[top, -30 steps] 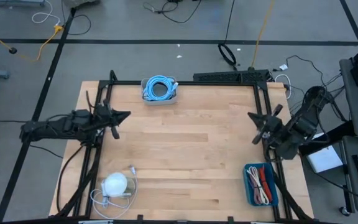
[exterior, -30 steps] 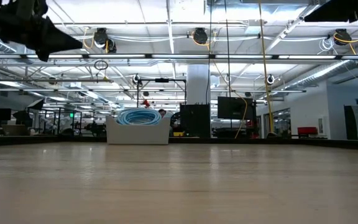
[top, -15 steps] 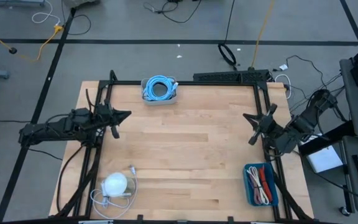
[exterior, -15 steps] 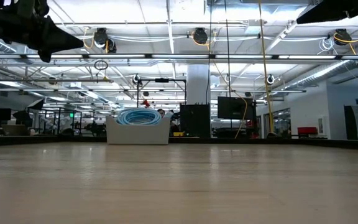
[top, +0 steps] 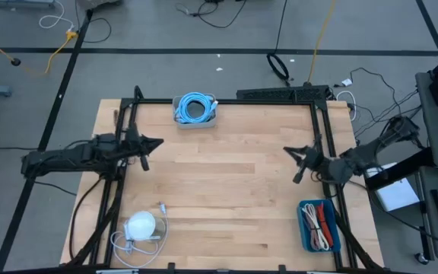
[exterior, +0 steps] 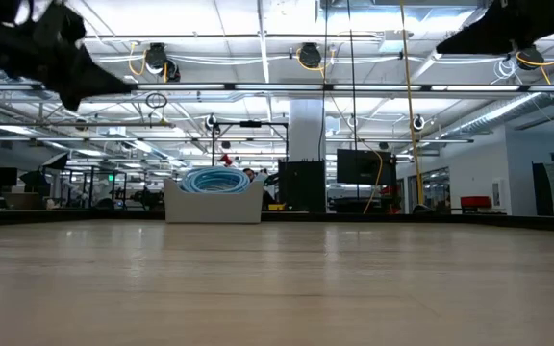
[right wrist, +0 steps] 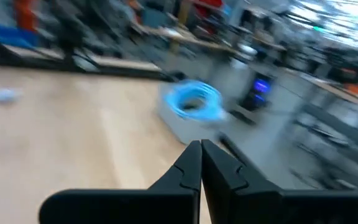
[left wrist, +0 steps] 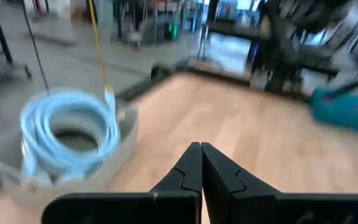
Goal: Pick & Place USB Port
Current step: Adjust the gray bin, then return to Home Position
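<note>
The left gripper (top: pixel 153 142) hangs above the table's left side with its fingers pressed together on nothing; the left wrist view shows the two tips meeting. The right gripper (top: pixel 291 154) is likewise closed and empty, held over the table's right side.

Outward from them, a grey tray (top: pixel 195 120) at the far edge holds a coiled blue cable (top: pixel 195 106), and a blue bin (top: pixel 307 226) at the near right corner holds red and white cables (top: pixel 320 225). A white round device (top: pixel 141 225) with its cord sits at the near left corner. Which of these counts as the USB port item is hard to say from above; the white device seems likeliest.

The step in hand looks like the approach. To do it well, the working arm should open its fingers before descending, centre over the item's body rather than its trailing cord, and come straight down.
</note>
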